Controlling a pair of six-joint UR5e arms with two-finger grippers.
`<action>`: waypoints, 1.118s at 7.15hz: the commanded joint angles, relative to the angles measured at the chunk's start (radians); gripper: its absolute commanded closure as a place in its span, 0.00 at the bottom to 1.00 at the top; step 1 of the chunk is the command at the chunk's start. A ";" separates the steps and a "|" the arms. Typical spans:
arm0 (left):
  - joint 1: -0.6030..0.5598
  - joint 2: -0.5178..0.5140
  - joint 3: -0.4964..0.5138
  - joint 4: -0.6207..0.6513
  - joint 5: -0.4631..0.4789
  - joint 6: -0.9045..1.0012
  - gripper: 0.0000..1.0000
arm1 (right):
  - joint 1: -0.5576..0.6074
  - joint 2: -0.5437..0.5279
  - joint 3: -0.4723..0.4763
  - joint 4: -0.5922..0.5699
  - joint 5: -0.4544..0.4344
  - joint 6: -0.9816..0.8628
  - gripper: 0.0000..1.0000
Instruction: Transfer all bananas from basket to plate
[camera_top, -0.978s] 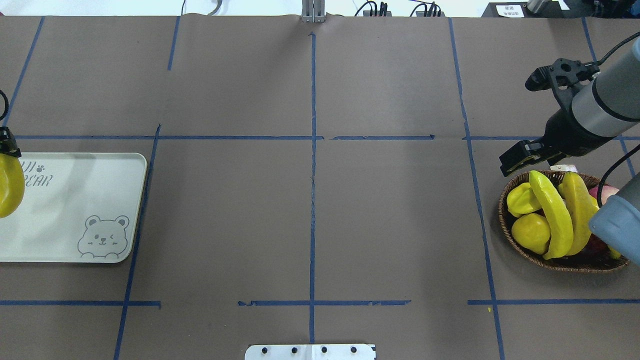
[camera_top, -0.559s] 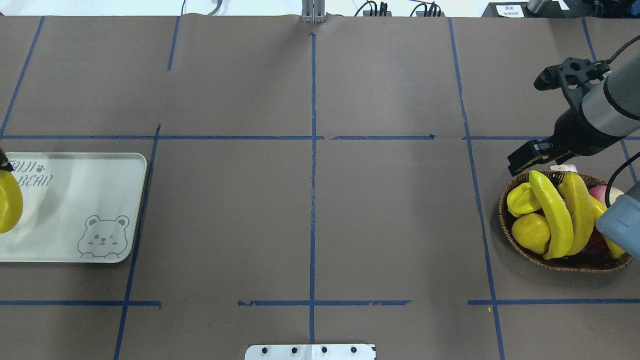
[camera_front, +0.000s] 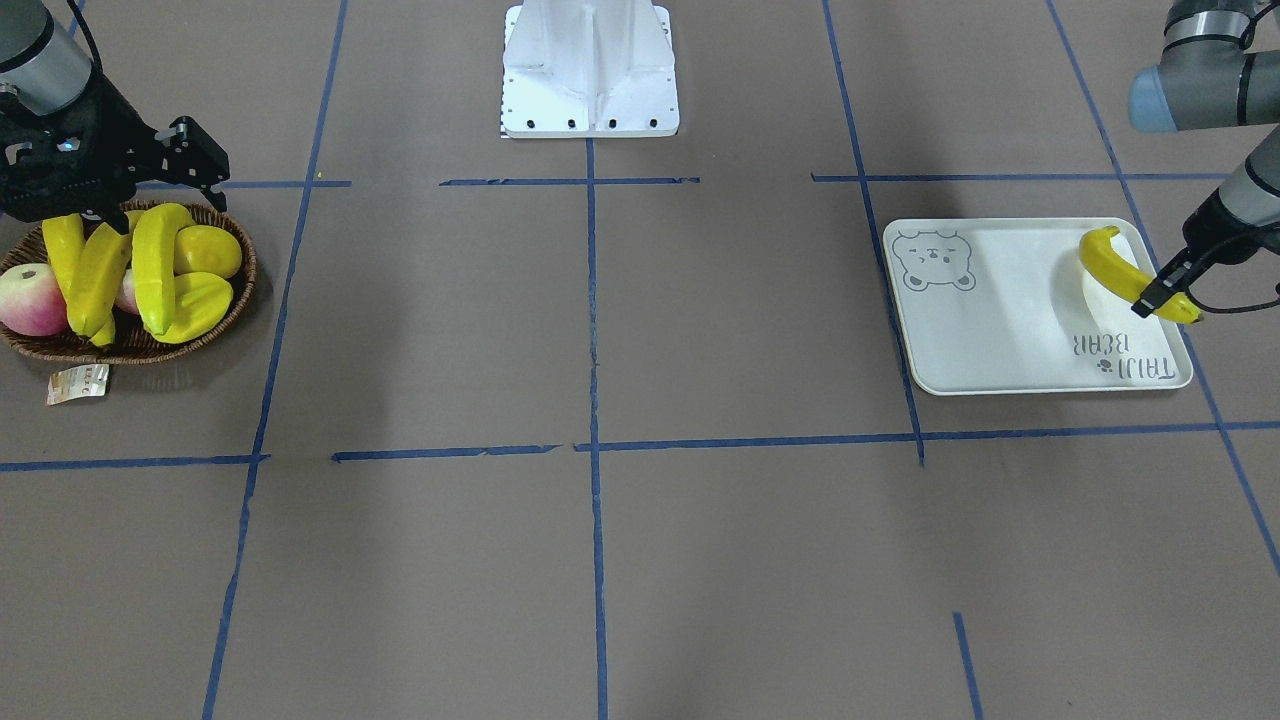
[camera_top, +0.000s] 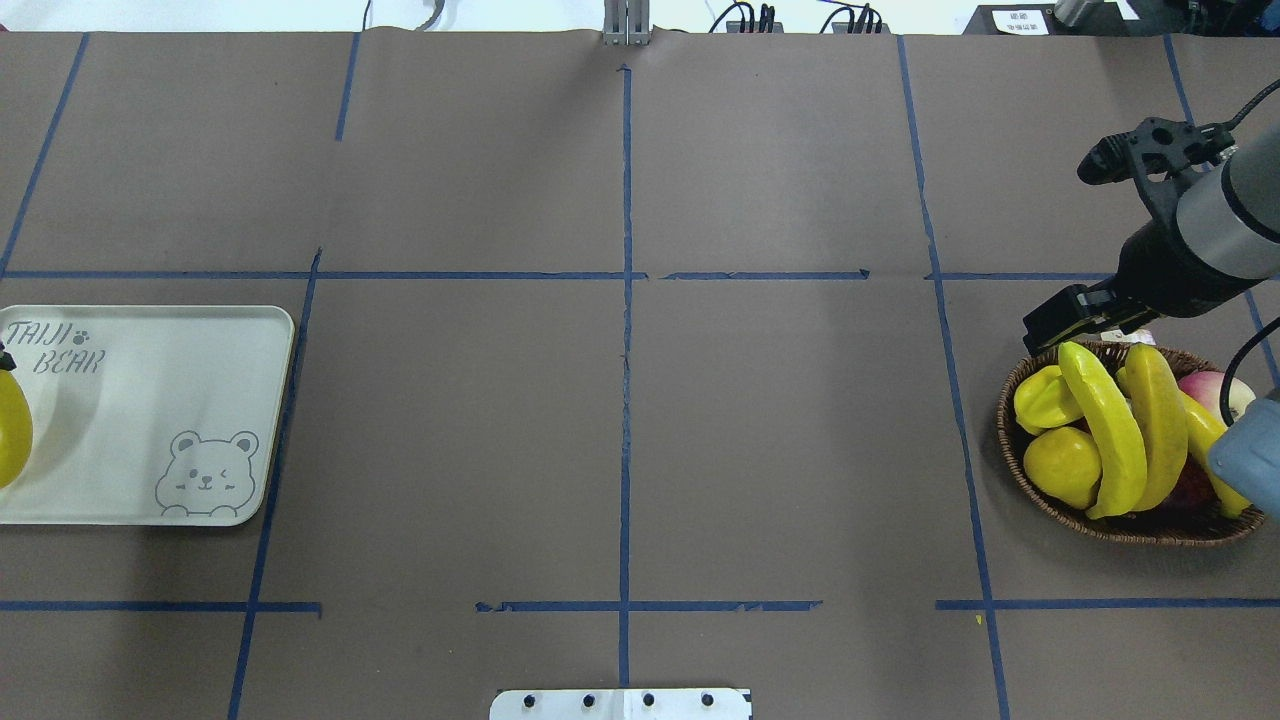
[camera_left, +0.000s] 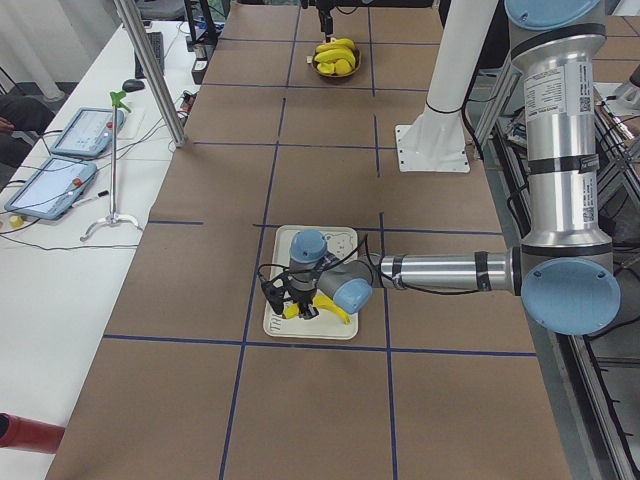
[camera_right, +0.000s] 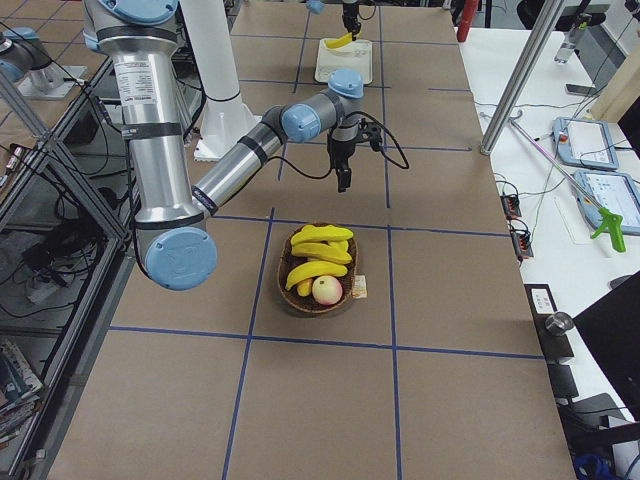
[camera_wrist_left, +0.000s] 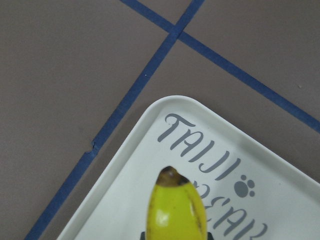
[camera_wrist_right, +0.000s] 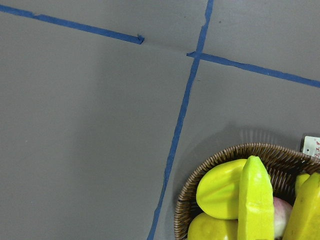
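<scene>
1. Left pincer (camera_front: 1163, 293), in the front-facing view, is clamped across the lower end of one banana (camera_front: 1112, 265). The fruit slants over the lettered end of the plate (camera_front: 1000, 350); whether it touches the plate I cannot tell. The bear-face half of the plate is bare. Wide open bench (camera_front: 600, 330) lies between the plate and the basket (camera_front: 235, 300) at the far left. Three more bananas (camera_front: 155, 260) lie in the basket with a starfruit (camera_front: 200, 305), a round yellow fruit (camera_front: 208, 250) and an apple (camera_front: 30, 300). The paper tag (camera_front: 77, 383) lies just beside the rim.
2. From overhead, the right pincer (camera_top: 1045, 330) hangs just beyond the basket's far rim. Its jaws read as one dark block, so how far apart they stand I cannot tell. The right arm's elbow covers the basket's right side and part of one banana. The held banana is cut off by the left edge.
3. From the left end, the near arm lies low over the plate and hides much of it. The basket is small and far.
4. From the right end, the right pincer points down over bare bench, apart from the basket.
5. On the left wrist camera, the banana's brown tip lies over the lettering near the plate's rounded corner, with blue tape (camera_wrist_left: 150, 75) beyond.
6. On the right wrist camera, only the basket's corner shows, and the tag is cut off by the right edge.
</scene>
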 joint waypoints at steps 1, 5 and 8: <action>0.002 -0.022 0.045 -0.029 0.003 0.002 0.54 | -0.001 -0.001 0.001 0.001 0.000 0.002 0.01; -0.006 -0.008 -0.004 -0.038 -0.011 0.111 0.00 | 0.001 -0.011 0.004 0.001 -0.002 0.002 0.01; 0.007 -0.002 -0.111 -0.027 -0.037 0.189 0.00 | -0.001 -0.112 0.016 0.071 -0.012 0.005 0.01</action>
